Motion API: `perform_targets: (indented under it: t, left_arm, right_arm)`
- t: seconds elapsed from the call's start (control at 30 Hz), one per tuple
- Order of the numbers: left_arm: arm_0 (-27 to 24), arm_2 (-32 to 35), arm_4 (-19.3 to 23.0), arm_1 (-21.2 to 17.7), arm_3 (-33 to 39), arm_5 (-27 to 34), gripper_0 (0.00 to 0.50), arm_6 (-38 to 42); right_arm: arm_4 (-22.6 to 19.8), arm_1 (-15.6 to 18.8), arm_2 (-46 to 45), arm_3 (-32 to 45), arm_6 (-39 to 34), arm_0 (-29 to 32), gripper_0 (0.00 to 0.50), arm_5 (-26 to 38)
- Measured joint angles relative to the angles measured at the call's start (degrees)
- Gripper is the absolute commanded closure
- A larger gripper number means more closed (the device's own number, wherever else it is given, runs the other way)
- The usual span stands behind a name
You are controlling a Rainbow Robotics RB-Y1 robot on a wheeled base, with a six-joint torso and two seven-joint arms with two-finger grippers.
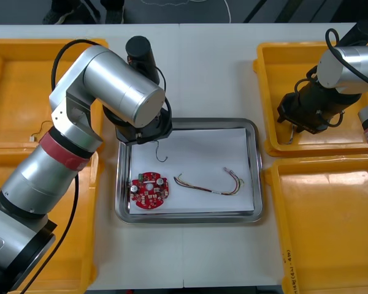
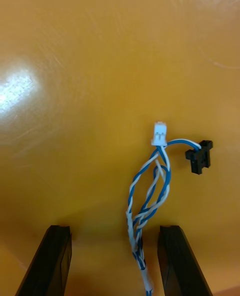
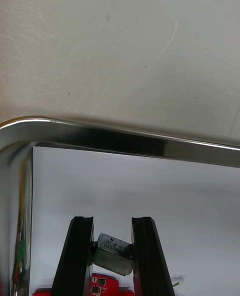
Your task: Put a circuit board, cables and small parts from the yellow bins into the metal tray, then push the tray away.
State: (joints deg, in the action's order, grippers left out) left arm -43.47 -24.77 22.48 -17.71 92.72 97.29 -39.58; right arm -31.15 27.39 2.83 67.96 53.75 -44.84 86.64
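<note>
Now mid-loading on the surface [image 1: 208, 73], between the bins [image 1: 24, 92], with the tray [image 1: 208, 121] not yet ready for pushing. Already lying in the tray, well apart: a board [image 1: 150, 190] and a red-yellow cable [image 1: 211, 184]. Gripping a small metal part [image 3: 114, 250] in the left jaws, closed to its width, over the tray's far left corner, near the board. Probably next there: lower, let go on bare white, clear of the board. Down in the far right bin [image 1: 273, 86] with the right jaws spread wide, a blue-white cable [image 2: 150, 196] between them, ungripped. Probably next there: close on the twisted strands, lift over the bin wall toward the tray. Worth minding: a black plug [image 2: 200, 156] at the cable's end, apt to snag or swing.
</note>
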Motion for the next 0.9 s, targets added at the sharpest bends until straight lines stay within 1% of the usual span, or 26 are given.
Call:
perform_targets:
  t: [0.03, 0.07, 0.1, 0.17, 0.23, 0.27, 0.3, 0.33, 0.47, 0.63, 0.67, 0.7, 0.73, 0.8, 0.83, 0.9]
  left_arm:
    - [0.3, 0.0, 0.0, 0.0, 0.0, -0.3, 0.5, 0.0]
    - [0.7, 0.0, 0.0, 0.0, 0.0, -0.6, 0.5, 0.0]
    - [1.0, -0.1, 0.0, 0.0, 0.0, -0.9, 0.5, -0.1]
    - [1.7, -0.1, 0.0, 0.0, 0.0, -1.2, 0.5, -0.4]
    - [2.3, -0.1, 0.0, 0.0, 0.0, -1.5, 0.5, -0.7]
    - [2.6, -0.2, 0.0, 0.0, 0.0, -1.6, 0.5, -0.9]
    - [2.8, -0.3, -0.1, 0.0, 0.0, -1.8, 0.5, -1.0]
    - [3.0, -0.5, -0.1, 0.0, 0.0, -2.1, 0.5, -1.1]
    - [3.8, -1.4, -0.3, 0.0, 0.0, -2.9, 0.5, -1.7]
    - [4.1, -2.0, -0.5, 0.0, 0.0, -3.3, 0.5, -1.9]
    - [4.1, -2.2, -0.5, 0.0, 0.0, -3.3, 0.482, -1.9]
    - [4.1, -2.3, -0.5, 0.0, 0.0, -3.3, 0.434, -1.9]
    - [4.1, -2.4, -0.5, 0.0, 0.0, -3.4, 0.405, -1.9]
    - [4.1, -2.6, -0.5, 0.0, 0.0, -3.5, 0.267, -2.0]
    - [4.1, -2.6, -0.5, 0.0, 0.0, -3.6, 0.229, -2.0]
    - [4.1, -2.6, -0.6, 0.0, 0.0, -3.6, 0.077, -2.1]
  right_arm:
    - [-0.1, 0.0, 0.0, 0.0, 0.0, 0.0, 0.0, 0.0]
    - [-0.2, 0.0, 0.0, 0.0, 0.0, 0.0, 0.014, 0.0]
    - [-0.3, 0.0, 0.1, -0.1, 0.0, -0.1, 0.042, 0.0]
    - [-0.5, 0.0, 0.1, -0.1, 0.0, -0.1, 0.121, 0.0]
    - [-0.6, 0.0, 0.3, -0.1, 0.0, -0.1, 0.243, 0.0]
    - [-0.7, 0.0, 0.4, -0.1, 0.0, -0.1, 0.277, 0.0]
    - [-0.7, 0.0, 0.4, -0.2, 0.0, -0.1, 0.362, 0.0]
    - [-0.7, 0.0, 0.4, -0.2, 0.0, -0.1, 0.414, 0.0]
    - [-0.9, 0.0, 0.4, -0.2, 0.0, -0.1, 0.5, 0.1]
    - [-0.9, 0.0, 0.4, -0.2, 0.0, -0.1, 0.5, 0.3]
    - [-0.9, 0.0, 0.4, -0.2, 0.0, -0.1, 0.5, 0.3]
    - [-0.9, 0.0, 0.4, -0.2, 0.0, -0.1, 0.5, 0.3]
    - [-0.9, 0.0, 0.4, -0.2, 0.0, -0.1, 0.5, 0.3]
    - [-0.9, 0.0, 0.4, -0.2, 0.0, -0.1, 0.5, 0.3]
    - [-0.9, 0.0, 0.4, -0.2, 0.0, -0.1, 0.5, 0.3]
    - [-0.9, 0.0, 0.4, -0.2, 0.0, -0.1, 0.5, 0.3]
